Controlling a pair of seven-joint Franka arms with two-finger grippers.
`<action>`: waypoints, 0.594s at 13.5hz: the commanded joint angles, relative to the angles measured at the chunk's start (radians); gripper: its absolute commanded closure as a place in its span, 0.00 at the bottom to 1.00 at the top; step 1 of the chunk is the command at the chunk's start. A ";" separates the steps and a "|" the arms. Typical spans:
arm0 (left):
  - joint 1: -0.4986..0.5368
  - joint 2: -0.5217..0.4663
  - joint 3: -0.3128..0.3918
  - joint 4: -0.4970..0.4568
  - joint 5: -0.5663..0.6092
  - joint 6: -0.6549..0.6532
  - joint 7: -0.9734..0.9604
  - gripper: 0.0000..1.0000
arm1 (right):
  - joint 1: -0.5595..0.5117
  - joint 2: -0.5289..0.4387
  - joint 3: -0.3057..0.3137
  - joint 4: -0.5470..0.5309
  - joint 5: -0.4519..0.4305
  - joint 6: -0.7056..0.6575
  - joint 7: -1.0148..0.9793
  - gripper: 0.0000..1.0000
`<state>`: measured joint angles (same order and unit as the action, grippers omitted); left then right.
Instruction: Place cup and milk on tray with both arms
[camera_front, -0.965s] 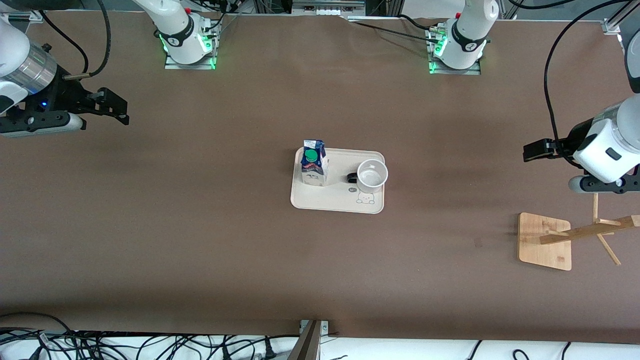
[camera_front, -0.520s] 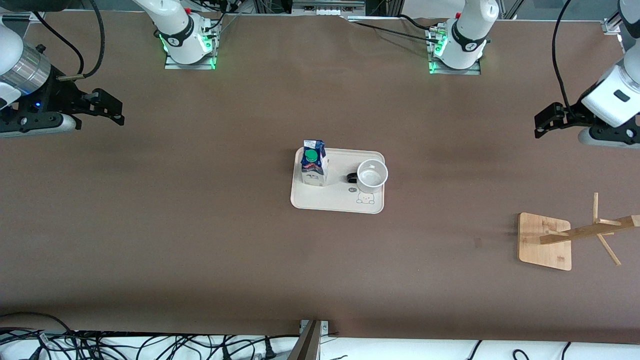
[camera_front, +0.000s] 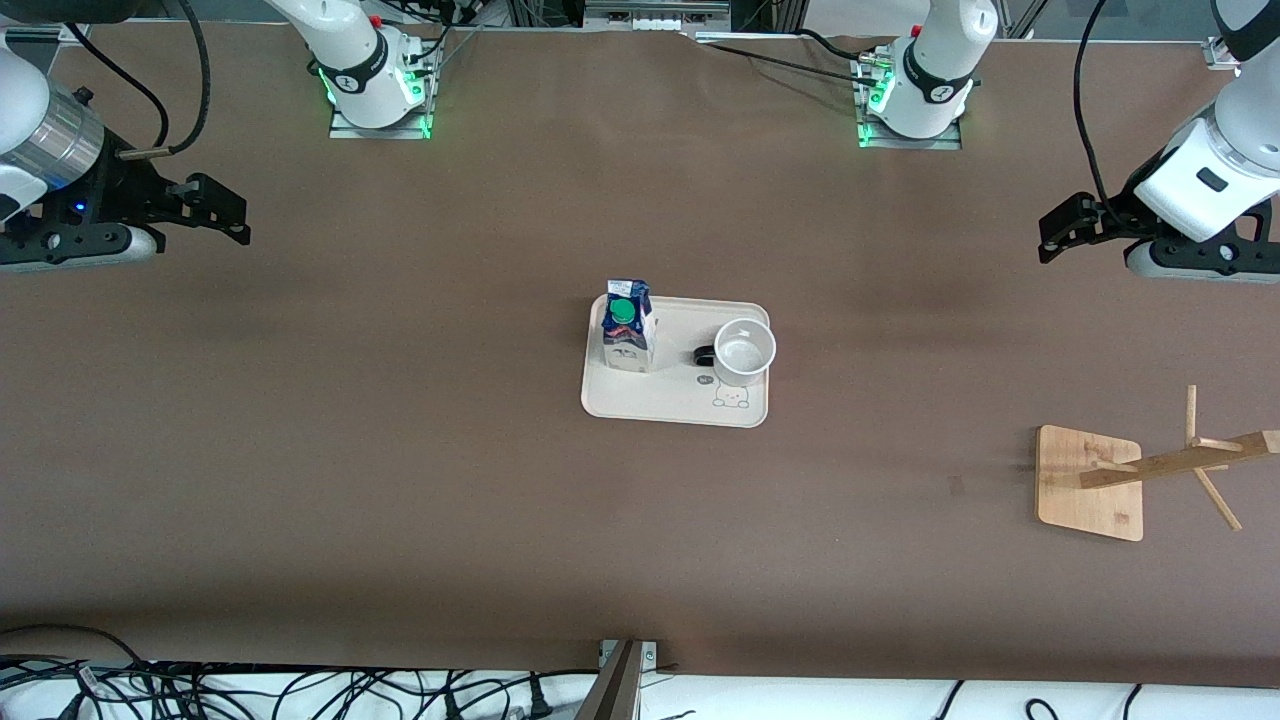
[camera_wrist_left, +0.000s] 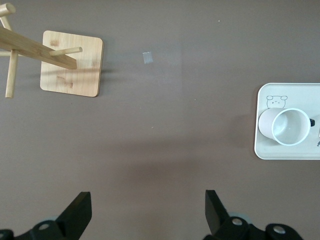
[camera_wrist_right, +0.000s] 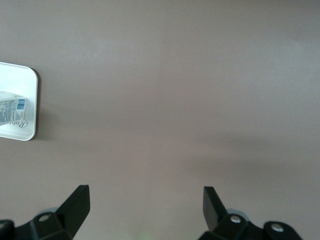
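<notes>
The cream tray (camera_front: 662, 402) lies mid-table. The blue and white milk (camera_front: 628, 335) with its green cap stands upright on the tray's end toward the right arm. The white cup (camera_front: 745, 352) stands upright on the other end, black handle toward the milk. My left gripper (camera_front: 1055, 235) hangs open and empty over bare table at the left arm's end, well apart from the tray. My right gripper (camera_front: 232, 215) is open and empty over the right arm's end. The left wrist view shows its gripper (camera_wrist_left: 147, 200), the cup (camera_wrist_left: 289, 126) and tray (camera_wrist_left: 260, 150). The right wrist view shows its gripper (camera_wrist_right: 145, 192), the tray's corner (camera_wrist_right: 31, 100) and the milk (camera_wrist_right: 11, 112).
A wooden stand (camera_front: 1090, 482) with slanted pegs sits toward the left arm's end, nearer to the front camera than the tray; it shows again in the left wrist view (camera_wrist_left: 71, 63). Cables (camera_front: 300, 690) run along the front edge. Both arm bases (camera_front: 370, 85) stand at the table's back edge.
The left gripper has swung away from the wooden stand toward the arm bases' side, then slightly toward the tray. The right gripper has barely shifted. Cup, milk and tray stay put.
</notes>
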<state>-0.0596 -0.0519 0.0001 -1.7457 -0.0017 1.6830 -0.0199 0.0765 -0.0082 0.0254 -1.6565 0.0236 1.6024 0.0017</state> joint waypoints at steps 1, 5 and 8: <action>-0.002 0.012 -0.002 0.035 -0.009 -0.025 0.011 0.00 | -0.009 -0.001 0.010 0.015 -0.005 -0.019 0.006 0.00; -0.008 0.012 -0.006 0.038 0.021 -0.032 0.012 0.00 | -0.009 -0.001 0.010 0.014 -0.005 -0.019 0.006 0.00; -0.012 0.049 -0.015 0.096 0.054 -0.032 0.011 0.00 | -0.009 -0.001 0.010 0.014 -0.005 -0.019 0.006 0.00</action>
<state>-0.0672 -0.0453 -0.0062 -1.7230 0.0254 1.6772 -0.0171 0.0765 -0.0082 0.0255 -1.6565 0.0236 1.6017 0.0017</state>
